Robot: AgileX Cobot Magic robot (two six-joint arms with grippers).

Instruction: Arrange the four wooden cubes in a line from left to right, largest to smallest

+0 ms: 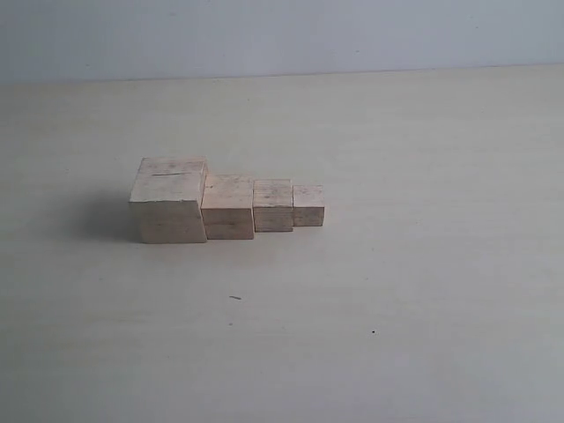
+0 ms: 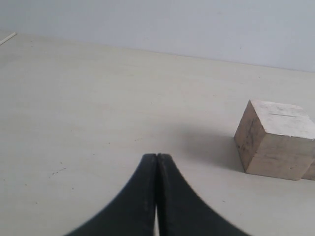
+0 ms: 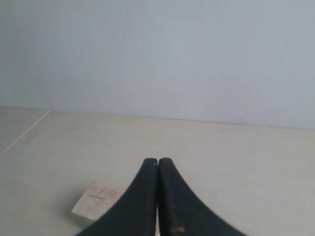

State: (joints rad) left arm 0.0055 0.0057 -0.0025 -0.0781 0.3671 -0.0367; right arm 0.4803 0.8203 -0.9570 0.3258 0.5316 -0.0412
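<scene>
Four pale wooden cubes stand in a touching row on the table in the exterior view. The largest cube [image 1: 169, 200], with a thin saw-line on top, is at the left. Then come the second cube [image 1: 228, 207], the third cube [image 1: 273, 205] and the smallest cube [image 1: 308, 204] at the right. Neither arm shows in the exterior view. My left gripper [image 2: 157, 156] is shut and empty, with the largest cube [image 2: 275, 139] standing apart from it. My right gripper [image 3: 158, 160] is shut and empty; the largest cube's top [image 3: 97, 199] peeks out beside its finger.
The pale table [image 1: 423, 291] stretches around the row on all sides, with a light wall [image 1: 282, 35] behind its far edge. A few small dark specks [image 1: 235, 298] lie on the near part of the table.
</scene>
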